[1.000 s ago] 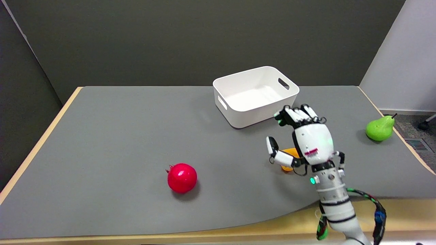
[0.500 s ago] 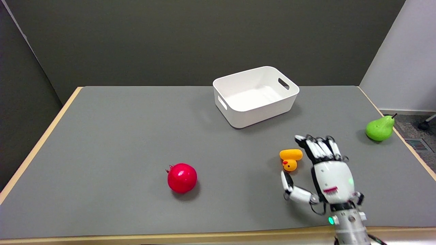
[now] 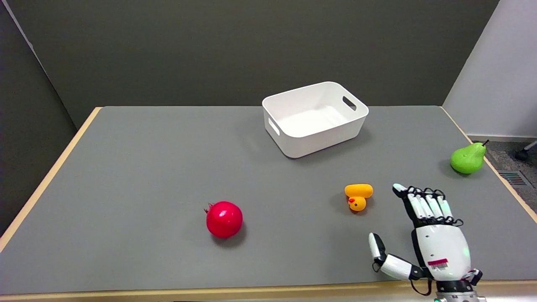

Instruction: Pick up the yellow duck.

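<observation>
Presently on the grey counter [image 3: 147,167]: one yellow duck [image 3: 358,196], right of centre; one red pomegranate [image 3: 224,219], lower centre; one white bin [image 3: 314,118], upper centre; one green pear [image 3: 467,158], far right. One robot hand [image 3: 423,235], lower right, fingers spread, holding nothing, apart from the duck.

A single head camera looks down from above the table's near side and across the grey table [image 3: 147,176] toward a dark back wall [image 3: 251,46], far enough back to take in the surface from its tan left edge to its right edge. The white bin [image 3: 314,119] sits toward the far side, the right hand [image 3: 432,243] enters at the lower right corner nearest the lens, and a strip of floor [image 3: 509,163] shows beyond the table at right.
</observation>
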Controlling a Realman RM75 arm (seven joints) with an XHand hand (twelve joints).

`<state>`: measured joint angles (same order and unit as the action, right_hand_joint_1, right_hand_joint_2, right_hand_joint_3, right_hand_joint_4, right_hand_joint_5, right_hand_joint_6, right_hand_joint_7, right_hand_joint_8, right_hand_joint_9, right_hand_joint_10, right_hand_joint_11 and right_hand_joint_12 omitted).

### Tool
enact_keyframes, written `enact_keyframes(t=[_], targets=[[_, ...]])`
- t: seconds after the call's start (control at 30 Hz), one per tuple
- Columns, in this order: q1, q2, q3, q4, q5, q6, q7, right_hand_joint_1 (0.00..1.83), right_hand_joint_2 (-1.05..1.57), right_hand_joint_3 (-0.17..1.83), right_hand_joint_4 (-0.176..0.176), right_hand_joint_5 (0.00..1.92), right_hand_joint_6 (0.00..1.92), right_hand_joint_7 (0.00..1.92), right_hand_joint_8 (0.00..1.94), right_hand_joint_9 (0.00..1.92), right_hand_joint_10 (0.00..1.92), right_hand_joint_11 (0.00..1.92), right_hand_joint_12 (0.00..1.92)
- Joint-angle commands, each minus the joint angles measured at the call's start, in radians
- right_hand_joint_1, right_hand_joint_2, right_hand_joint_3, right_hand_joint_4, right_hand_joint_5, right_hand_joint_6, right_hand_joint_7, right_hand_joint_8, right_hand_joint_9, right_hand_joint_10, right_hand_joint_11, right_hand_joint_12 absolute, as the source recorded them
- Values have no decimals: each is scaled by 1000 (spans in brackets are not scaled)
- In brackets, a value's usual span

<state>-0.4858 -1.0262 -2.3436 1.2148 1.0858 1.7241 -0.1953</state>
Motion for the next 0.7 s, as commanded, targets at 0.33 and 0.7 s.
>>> enact_keyframes(t=[0.33, 0.7], targets=[[76, 181, 1, 209, 130, -342, -172, 505, 583, 938, -49, 218, 476, 296, 491, 143, 770, -1, 1120], [114, 265, 100, 241, 313, -537, -253, 526, 576, 940, -66, 180, 449, 239, 472, 107, 753, -1, 1098]])
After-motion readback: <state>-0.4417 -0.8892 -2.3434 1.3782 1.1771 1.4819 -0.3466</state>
